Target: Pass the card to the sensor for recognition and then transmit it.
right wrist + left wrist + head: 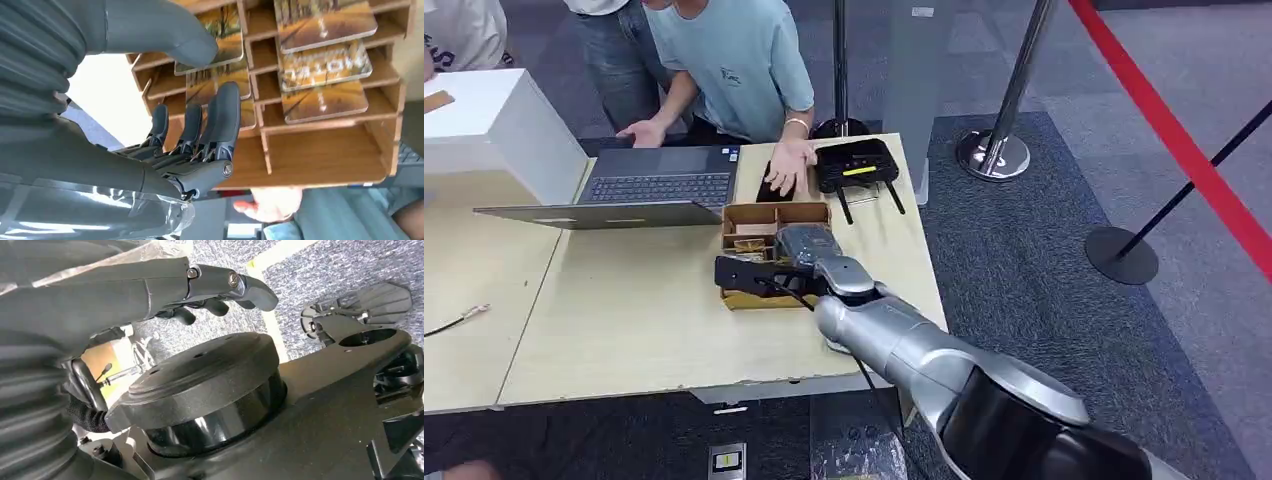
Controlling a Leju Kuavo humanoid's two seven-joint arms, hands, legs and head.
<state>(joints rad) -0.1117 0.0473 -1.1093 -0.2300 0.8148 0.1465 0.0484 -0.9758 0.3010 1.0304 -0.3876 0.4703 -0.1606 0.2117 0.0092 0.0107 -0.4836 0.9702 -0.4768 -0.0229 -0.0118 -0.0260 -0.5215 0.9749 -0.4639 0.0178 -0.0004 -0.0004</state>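
The cards are lying in a compartmented wooden tray (320,165), and the one that matters is the card (222,47) sitting directly between the thumb and the fingers (222,117) of the right hand (200,100). It is a thin, flat, printed rectangle with an autumn-toned picture, overlapping another card beneath it. It is looking light and stiff, probably with a smooth face that could be slipping under hard fingertips, so a pinch across its free edge, thumb on one face and fingers on the other, seems the surest hold; squeezing it flat against the stack beneath would likely be dragging 2 cards at once.

The thumb tip is resting on or just above that card's face, and the fingers are standing apart from it, bent partway toward the thumb; I am judging the hand as half open and not yet gripping, though actual contact under the thumb is hard to confirm.

Beyond the fingers, more cards (325,60) are filling the neighbouring slots. In the head view the hand (769,265) is hovering over the tray (774,213) on the table (624,320). Farther ahead of it a person's hand (789,160) is resting beside a black reader with antennas (856,165), presumably the sensor, and a laptop (664,185) is sitting off to the left.

The left hand (220,287) is hanging with its fingers open, holding nothing.
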